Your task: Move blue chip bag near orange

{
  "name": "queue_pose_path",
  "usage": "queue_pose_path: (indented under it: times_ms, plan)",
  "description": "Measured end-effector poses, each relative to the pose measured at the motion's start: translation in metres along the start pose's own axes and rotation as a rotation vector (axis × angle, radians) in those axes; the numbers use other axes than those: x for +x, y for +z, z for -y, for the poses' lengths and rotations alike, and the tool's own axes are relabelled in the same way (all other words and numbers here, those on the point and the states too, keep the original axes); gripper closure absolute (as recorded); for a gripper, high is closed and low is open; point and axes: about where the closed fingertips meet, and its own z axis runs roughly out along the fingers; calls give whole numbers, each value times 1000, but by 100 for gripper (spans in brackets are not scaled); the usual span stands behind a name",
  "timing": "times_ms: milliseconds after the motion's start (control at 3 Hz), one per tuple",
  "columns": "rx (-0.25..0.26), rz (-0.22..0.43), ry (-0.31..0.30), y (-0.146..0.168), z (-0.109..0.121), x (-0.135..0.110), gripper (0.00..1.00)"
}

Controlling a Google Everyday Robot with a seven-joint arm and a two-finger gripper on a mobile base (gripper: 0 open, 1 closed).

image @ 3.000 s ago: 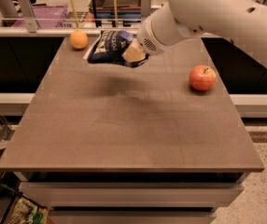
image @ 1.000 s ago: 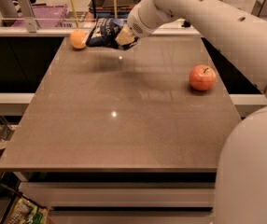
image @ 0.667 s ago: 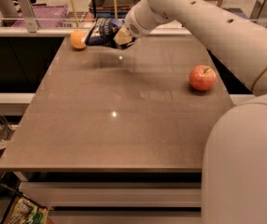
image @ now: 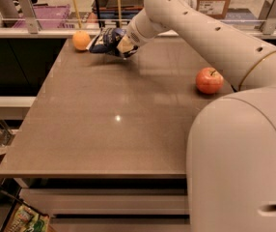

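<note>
The orange [image: 81,39] sits at the table's far left corner. The blue chip bag [image: 104,40], dark navy with white lettering, is held just right of the orange, low over the table's far edge. My gripper [image: 122,46] is at the bag's right end and is shut on it. The white arm reaches in from the right and fills the right side of the view.
A red apple [image: 209,80] with a stem sits at the right of the brown table [image: 118,129], partly beside the arm. Railings, a purple bin [image: 41,14] and boxes stand behind the table's far edge. A low shelf edge runs along the left.
The gripper with the bag has moved left along the table's far edge, closer to the orange, and come down a little lower. The orange and apple have not moved.
</note>
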Motion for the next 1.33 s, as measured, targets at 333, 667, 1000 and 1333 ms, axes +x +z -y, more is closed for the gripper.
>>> queue_pose_path:
  times_ms: [333,667,1000,1333]
  plan:
    - [-4,0,-1,2,-2,0,82]
    - [-8,-2,-2,4,-4,1,59]
    - [-12,-4,-2,7,-6,1,35]
    - [-16,-6,-3,10,-8,2,12]
